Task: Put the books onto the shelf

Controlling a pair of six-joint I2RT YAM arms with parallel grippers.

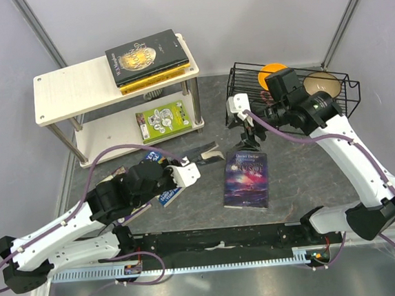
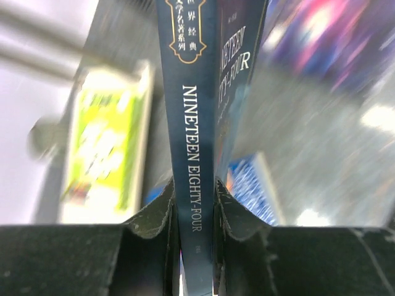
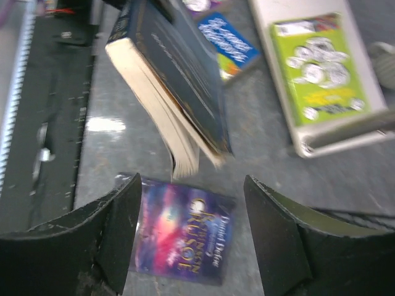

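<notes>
Two books sit stacked at the right end of the shelf's (image 1: 75, 89) top board, in the upper left of the overhead frame. A black-and-gold book (image 1: 146, 54) lies over a yellow book (image 1: 157, 79), and their long axes run roughly left to right. On the lower board I see the lime-green book (image 1: 164, 118) lying flat, also lengthwise left to right.

Lower left of centre, my left jaws are clenched on the spine of the navy book (image 2: 196, 123). In the left wrist frame that spine runs straight up the frame, away from the jaws, and its title reads down toward them. The right wrist frame shows this book off the table, its pages fanning open downward. A blue book (image 1: 166, 196) lies on the table just under that arm.

Right of centre, the galaxy book (image 1: 246, 178) lies flat, cover up, its long axis running top to bottom of the frame with a slight tilt. My right jaws hang released above its upper end, not touching it.

At the upper right stands a black wire rack (image 1: 345, 90) holding an orange bowl (image 1: 271, 72). The table (image 1: 305, 187) is dark mottled grey, enclosed by pale walls with grey struts.
</notes>
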